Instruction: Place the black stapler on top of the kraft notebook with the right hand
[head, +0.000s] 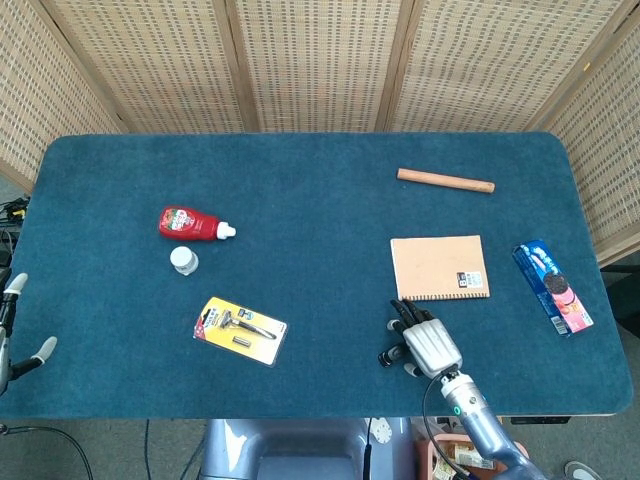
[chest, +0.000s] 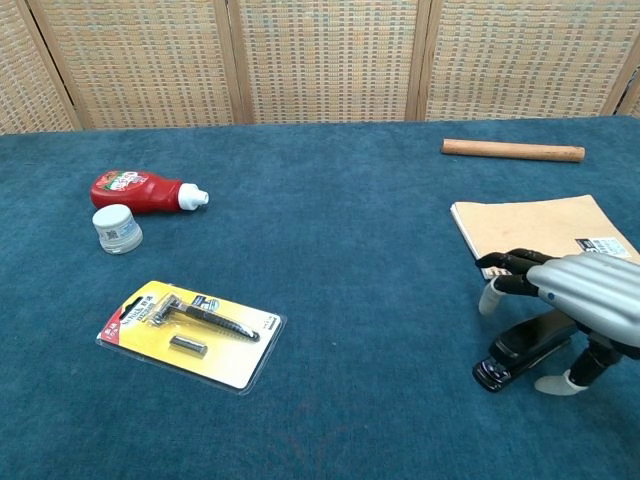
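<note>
The black stapler (chest: 517, 354) lies on the blue cloth near the table's front edge, mostly covered in the head view, where only its front tip (head: 386, 357) shows. My right hand (chest: 578, 298) hovers directly over it, fingers spread to one side and thumb to the other, holding nothing. The same right hand (head: 428, 345) sits just in front of the kraft notebook (head: 438, 267), which lies flat with its spiral edge towards me, its near corner by the hand (chest: 540, 228). My left hand (head: 12, 330) shows at the far left edge, off the table, fingers apart and empty.
A wooden stick (head: 445, 180) lies behind the notebook and a cookie packet (head: 552, 287) to its right. On the left half are a red ketchup bottle (head: 190, 223), a small white jar (head: 184, 260) and a yellow razor pack (head: 240, 330).
</note>
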